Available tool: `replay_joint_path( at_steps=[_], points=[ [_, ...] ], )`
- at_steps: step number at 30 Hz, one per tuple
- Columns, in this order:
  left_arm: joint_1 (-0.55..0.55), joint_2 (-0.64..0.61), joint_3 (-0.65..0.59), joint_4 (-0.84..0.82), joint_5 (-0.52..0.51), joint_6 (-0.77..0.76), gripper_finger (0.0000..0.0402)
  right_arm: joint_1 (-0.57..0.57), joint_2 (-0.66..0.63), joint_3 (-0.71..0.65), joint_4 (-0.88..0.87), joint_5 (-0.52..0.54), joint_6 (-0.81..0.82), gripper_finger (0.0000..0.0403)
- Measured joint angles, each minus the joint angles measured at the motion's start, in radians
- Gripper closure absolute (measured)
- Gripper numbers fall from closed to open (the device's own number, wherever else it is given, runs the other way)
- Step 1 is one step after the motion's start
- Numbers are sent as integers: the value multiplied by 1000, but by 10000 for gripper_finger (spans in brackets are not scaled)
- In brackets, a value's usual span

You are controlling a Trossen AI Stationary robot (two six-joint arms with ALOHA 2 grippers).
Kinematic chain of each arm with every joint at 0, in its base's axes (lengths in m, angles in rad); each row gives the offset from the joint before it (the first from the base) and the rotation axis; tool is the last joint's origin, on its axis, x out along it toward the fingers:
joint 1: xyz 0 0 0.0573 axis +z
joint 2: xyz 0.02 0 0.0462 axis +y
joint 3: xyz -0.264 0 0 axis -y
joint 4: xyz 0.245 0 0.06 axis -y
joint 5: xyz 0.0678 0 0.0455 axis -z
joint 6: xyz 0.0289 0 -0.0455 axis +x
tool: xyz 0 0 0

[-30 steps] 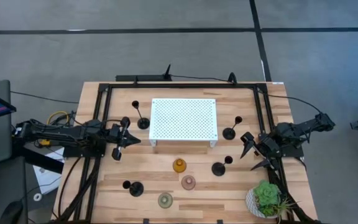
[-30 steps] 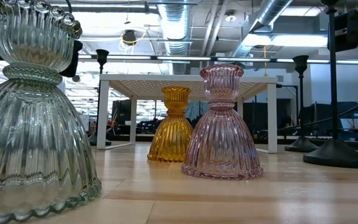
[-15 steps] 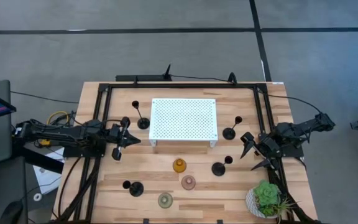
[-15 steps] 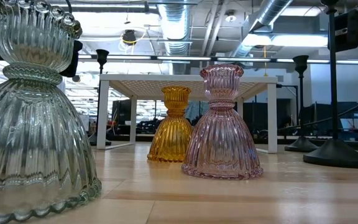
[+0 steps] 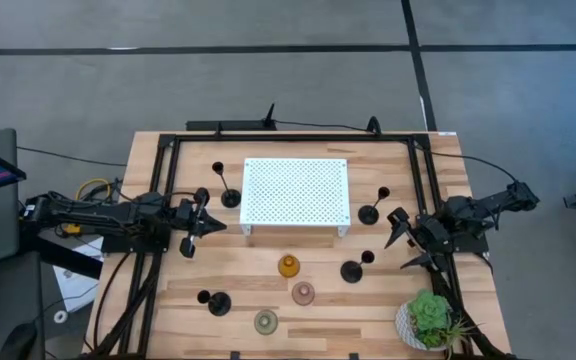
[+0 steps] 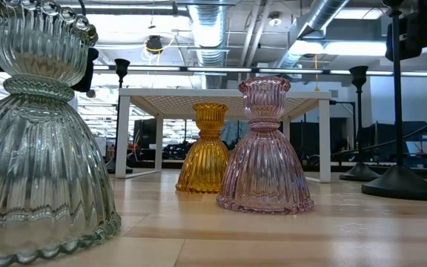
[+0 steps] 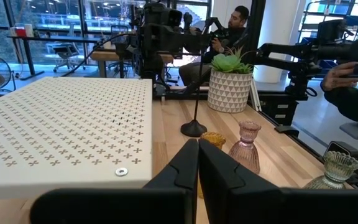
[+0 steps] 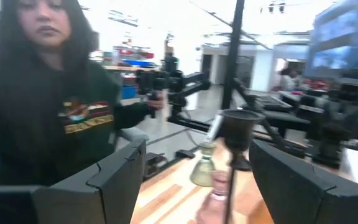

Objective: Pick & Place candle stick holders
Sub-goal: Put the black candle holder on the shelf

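Four black candle stick holders stand on their disc bases: one (image 5: 230, 197) left of the white platform (image 5: 296, 192), one (image 5: 368, 213) right of it, one (image 5: 351, 270) at the centre right, one (image 5: 218, 303) at the near left. The amber (image 5: 288, 266), pink (image 5: 303, 293) and pale green (image 5: 266, 321) holders stand upright near the table's front. My right gripper (image 5: 405, 243) is open and empty, just right of the two right-hand black holders; the cup of one (image 8: 240, 127) shows ahead between its fingers. My left gripper (image 5: 200, 222) is shut and empty, left of the platform.
A green potted plant (image 5: 430, 320) stands at the near right corner, close to my right arm. A black frame (image 5: 298, 137) runs round the table. A person (image 8: 48, 93) and other people show beyond the table. Bare wood lies between the platform and the glass holders.
My right gripper has shifted a little toward the table's back, still open. The holders have kept their places.
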Motion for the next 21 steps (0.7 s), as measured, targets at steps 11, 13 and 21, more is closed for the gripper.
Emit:
replay_joint_path(
  at_steps=[11, 13, 21],
  points=[
    [0, 0, 0, 7, -71, 3, 390, 1, 0, 0, 36, 438, 59, 127],
    [0, 0, 0, 7, -157, 3, 390, 1, 0, 0, 32, 519, 61, 127],
    [0, 0, 0, -3, -572, 37, 390, 1, 0, 0, 10, 602, 63, 127]
  ],
)
